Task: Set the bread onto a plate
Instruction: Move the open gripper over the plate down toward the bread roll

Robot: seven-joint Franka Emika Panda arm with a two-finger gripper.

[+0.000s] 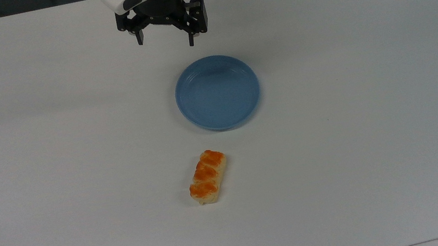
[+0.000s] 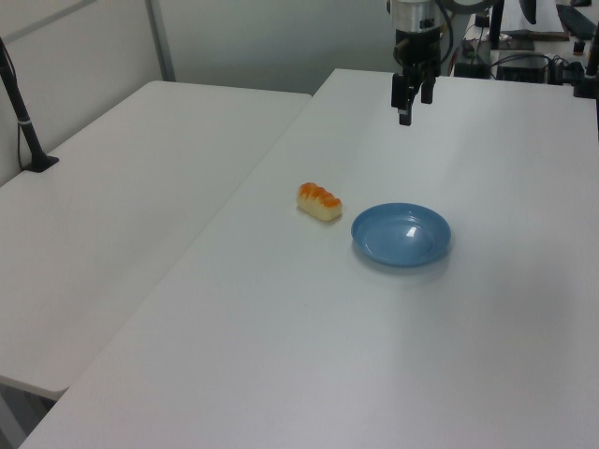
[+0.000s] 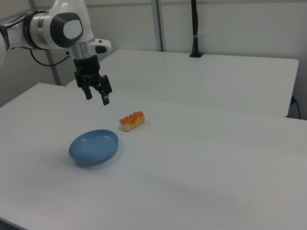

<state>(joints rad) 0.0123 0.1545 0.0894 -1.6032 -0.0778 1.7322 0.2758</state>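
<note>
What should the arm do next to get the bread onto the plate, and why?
Probably carry the gripper over the plate toward the bread, then lower onto it. The gripper hangs open and empty above the table's far side in the top view, beyond the plate, while the bread lies untouched on the table on the plate's near side, apart from it.
</note>
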